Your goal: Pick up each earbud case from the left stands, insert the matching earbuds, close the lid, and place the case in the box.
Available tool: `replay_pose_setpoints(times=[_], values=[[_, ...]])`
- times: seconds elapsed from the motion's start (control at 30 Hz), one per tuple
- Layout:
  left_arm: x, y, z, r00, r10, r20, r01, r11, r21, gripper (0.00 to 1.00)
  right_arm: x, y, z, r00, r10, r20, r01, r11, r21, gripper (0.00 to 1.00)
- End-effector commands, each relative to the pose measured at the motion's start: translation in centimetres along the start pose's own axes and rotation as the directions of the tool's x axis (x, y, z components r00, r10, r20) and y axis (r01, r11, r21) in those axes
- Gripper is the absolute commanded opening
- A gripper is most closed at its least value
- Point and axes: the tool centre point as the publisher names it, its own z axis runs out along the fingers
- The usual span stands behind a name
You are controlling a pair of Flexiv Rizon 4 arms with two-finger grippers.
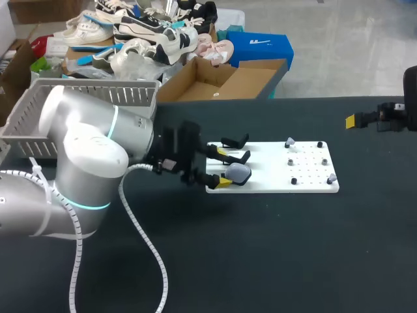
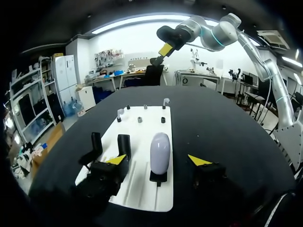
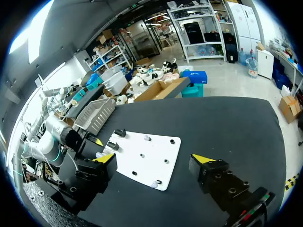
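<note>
Lavender-grey oval earbud case (image 2: 160, 152) sits on a black stand (image 2: 158, 177) at the white pegged board's (image 1: 306, 186) left end, mid-frame in the head view. It is between the left gripper's (image 1: 223, 168) wide-spread fingers, touching neither. I judge it best to centre, close evenly and lift straight, clearing the empty black stands (image 1: 242, 156) alongside. Beyond, the right gripper (image 3: 152, 158) hangs wide open at upper right, so the way to the open cardboard box (image 1: 221, 81) past the far edge looks free.

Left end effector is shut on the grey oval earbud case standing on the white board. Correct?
No. The left wrist view shows the left end effector open, with a gap on each side of the grey oval earbud case. The rest holds.
</note>
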Motion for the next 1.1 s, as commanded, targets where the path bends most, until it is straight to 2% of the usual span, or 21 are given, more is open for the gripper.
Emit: replay_pose_setpoints(times=[0.03,0.17,0.53,0.6,0.63,0.67,0.9,1.1], values=[[0.0,0.2,0.2,1.0,-0.012,-0.01,0.012,1.0,0.008,0.75,0.0,0.0,-0.1,1.0,-0.001,-0.002,0.001,1.0,0.001,1.0],[0.1,0.3,0.3,1.0,-0.02,-0.013,0.02,1.0,0.004,0.77,0.0,0.0,-0.1,1.0,-0.001,-0.002,0.001,1.0,0.001,1.0],[-0.1,0.0,1.0,0.999,-0.033,-0.02,0.033,0.999,0.018,0.69,0.0,0.0,-0.1,1.0,-0.001,-0.002,0.001,1.0,0.001,1.0],[-0.1,0.0,1.2,0.999,-0.032,-0.021,0.032,0.999,0.02,0.65,0.0,0.0,-0.1,1.0,-0.001,-0.002,0.001,1.0,0.001,1.0],[-0.1,-0.1,1.3,0.999,-0.034,-0.022,0.035,0.999,0.022,0.61,0.0,0.0,-0.1,1.0,-0.001,-0.002,0.001,1.0,0.001,1.0],[-0.1,-0.1,1.3,0.999,-0.036,-0.023,0.037,0.999,0.023,0.51,0.0,0.0,-0.1,1.0,-0.001,-0.002,0.001,1.0,0.001,1.0],[-0.1,-0.1,1.5,0.999,-0.037,-0.025,0.037,0.999,0.02,0.56,0.0,0.0,-0.1,1.0,-0.001,-0.002,0.001,1.0,0.001,1.0],[-0.1,-0.1,1.6,0.999,-0.036,-0.028,0.037,0.999,0.021,0.5,0.0,0.0,-0.1,1.0,-0.001,-0.002,0.001,1.0,0.001,1.0]])
